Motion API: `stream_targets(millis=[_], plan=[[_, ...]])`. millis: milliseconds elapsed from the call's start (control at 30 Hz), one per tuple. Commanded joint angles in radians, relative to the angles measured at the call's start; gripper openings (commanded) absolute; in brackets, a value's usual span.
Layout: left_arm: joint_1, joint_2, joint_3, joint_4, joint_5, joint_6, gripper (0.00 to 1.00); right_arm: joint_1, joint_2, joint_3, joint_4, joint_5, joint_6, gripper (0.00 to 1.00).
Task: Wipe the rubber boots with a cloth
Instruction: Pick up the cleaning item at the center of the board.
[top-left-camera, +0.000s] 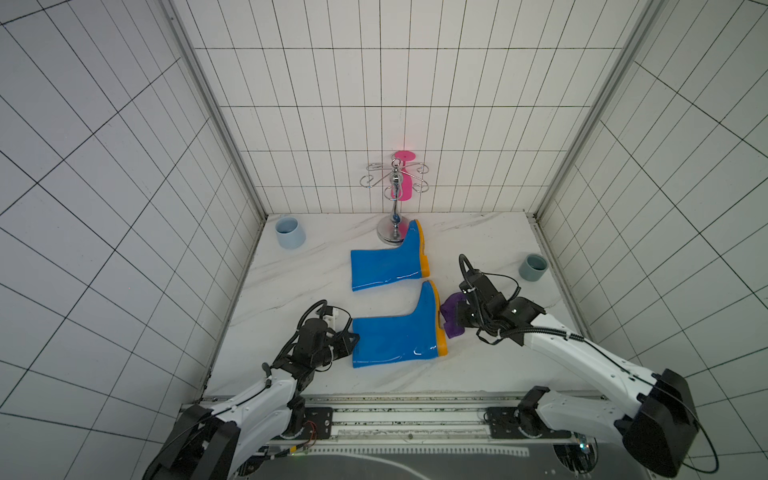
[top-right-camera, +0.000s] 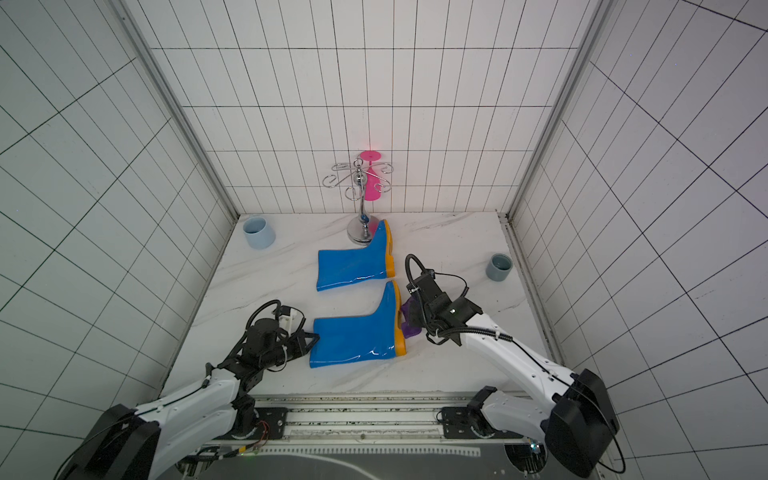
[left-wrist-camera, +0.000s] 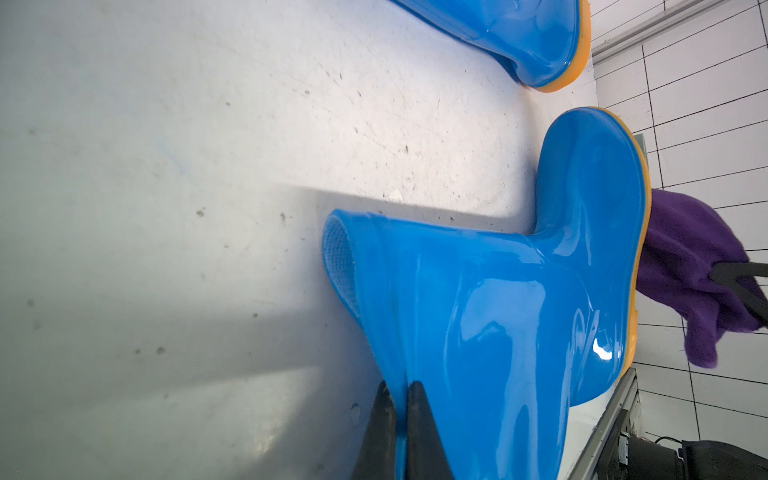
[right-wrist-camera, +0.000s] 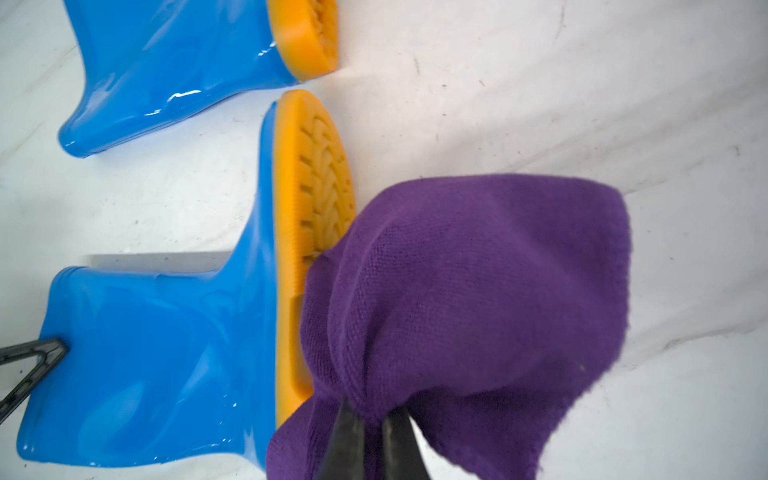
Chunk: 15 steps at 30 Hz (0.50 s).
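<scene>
Top views: near boot (top-left-camera: 395, 332) on its side near the tabletop (top-left-camera: 291, 282) front edge, long axis left-right, sole right. Cloth (top-left-camera: 451, 301) touches the sole; right gripper (top-left-camera: 457, 316) is nearer. Left wrist: left gripper (left-wrist-camera: 401, 388) pinched tight on the boot cuff. Right wrist: jaws clamped on bunched cloth; contact patch hidden by folds.

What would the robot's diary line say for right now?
left fingers: pinching near boot cuff | right fingers: pinching cloth | cloth: at near boot's sole | far boot: lying on its side
</scene>
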<state>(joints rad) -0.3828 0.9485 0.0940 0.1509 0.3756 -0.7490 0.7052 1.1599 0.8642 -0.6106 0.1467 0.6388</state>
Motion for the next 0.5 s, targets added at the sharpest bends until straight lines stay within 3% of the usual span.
stream_targets(millis=[0,267,467], plan=[[-0.005,-0.005,-0.013,-0.033,0.009,0.005,0.0,0.062,0.011,0.14,-0.073,0.052,0.014,0.0],[-0.006,-0.005,-0.011,-0.039,0.009,0.005,0.0,0.179,0.029,0.249,-0.126,0.103,0.033,0.0],[-0.007,0.007,-0.009,-0.036,0.004,0.007,0.0,0.213,0.03,0.207,-0.124,0.086,0.046,0.0]])
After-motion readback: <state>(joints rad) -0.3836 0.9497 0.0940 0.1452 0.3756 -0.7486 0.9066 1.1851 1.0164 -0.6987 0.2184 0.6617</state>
